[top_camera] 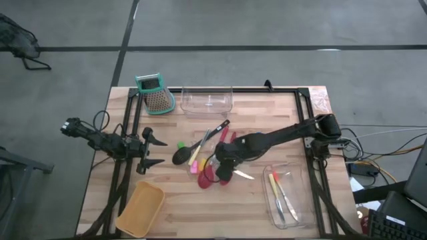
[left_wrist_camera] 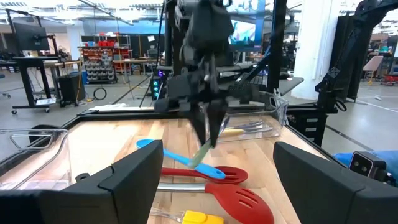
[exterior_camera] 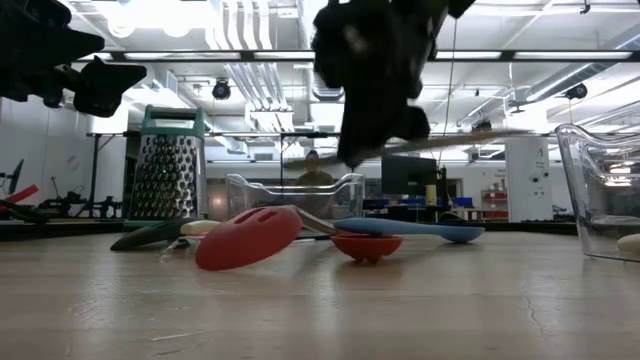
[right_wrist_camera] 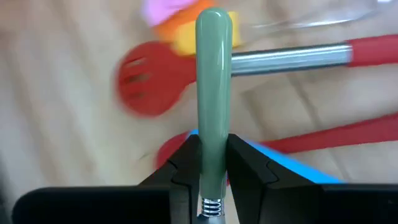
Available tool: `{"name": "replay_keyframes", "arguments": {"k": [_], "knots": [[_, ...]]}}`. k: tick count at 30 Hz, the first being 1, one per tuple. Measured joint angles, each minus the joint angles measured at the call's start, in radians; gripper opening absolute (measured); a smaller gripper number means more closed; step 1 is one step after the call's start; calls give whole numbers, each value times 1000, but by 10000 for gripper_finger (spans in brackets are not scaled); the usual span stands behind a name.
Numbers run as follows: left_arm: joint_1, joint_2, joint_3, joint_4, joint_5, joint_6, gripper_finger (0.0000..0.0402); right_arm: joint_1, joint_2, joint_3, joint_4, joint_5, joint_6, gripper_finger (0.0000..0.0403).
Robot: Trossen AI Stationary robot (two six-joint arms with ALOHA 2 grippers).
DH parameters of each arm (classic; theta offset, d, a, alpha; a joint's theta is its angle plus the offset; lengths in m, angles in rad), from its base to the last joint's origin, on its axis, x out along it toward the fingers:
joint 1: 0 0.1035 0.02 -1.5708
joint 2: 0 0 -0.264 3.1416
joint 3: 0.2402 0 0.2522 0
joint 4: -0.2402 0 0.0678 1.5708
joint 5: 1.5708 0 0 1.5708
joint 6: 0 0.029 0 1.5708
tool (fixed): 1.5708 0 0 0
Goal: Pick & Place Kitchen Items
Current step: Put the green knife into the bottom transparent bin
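My right gripper [top_camera: 224, 167] is over the middle of the table, shut on a green-handled tool [right_wrist_camera: 213, 93] above a heap of utensils. The heap holds a red slotted spoon [top_camera: 208, 177], a blue spoon [exterior_camera: 420, 229], a black ladle [top_camera: 181, 156] and small yellow, pink and green pieces. The tool's metal end [top_camera: 244, 175] sticks out toward the table's right side. My left gripper [top_camera: 152, 152] is open and empty at the left, level and pointing at the heap; it also shows in the left wrist view [left_wrist_camera: 217, 186]. My right gripper pinches the green handle [right_wrist_camera: 212, 163] between its two fingers, close to the metal coil [right_wrist_camera: 211, 205] at the handle's inner end. The handle runs on past the fingertips, roughly along them. The tool is lifted clear of the table, with its green end [left_wrist_camera: 200, 158] slanting down.
A teal-topped grater [top_camera: 157, 93] and a clear bin [top_camera: 207, 101] stand at the far edge. A second clear bin [top_camera: 288, 195] with a few utensils sits near the right front. A tan bin [top_camera: 141, 208] lies at the front left. A person shows far behind the table [exterior_camera: 315, 172].
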Motion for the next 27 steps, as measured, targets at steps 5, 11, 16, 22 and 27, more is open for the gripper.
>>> {"name": "replay_keyframes", "arguments": {"k": [5,11,16,22,27], "knots": [[0,0,0,0,0,0,312,0,-54,0,0,-186,-67,61],[0,0,0,0,0,0,312,-2,-89,0,-1,-389,-117,61],[0,0,0,0,0,0,312,3,-106,-1,0,-504,-93,62],[0,0,0,0,0,0,312,17,-127,-1,8,-559,-74,59],[0,0,0,0,0,0,312,50,-137,-2,8,-564,-27,60]]}}
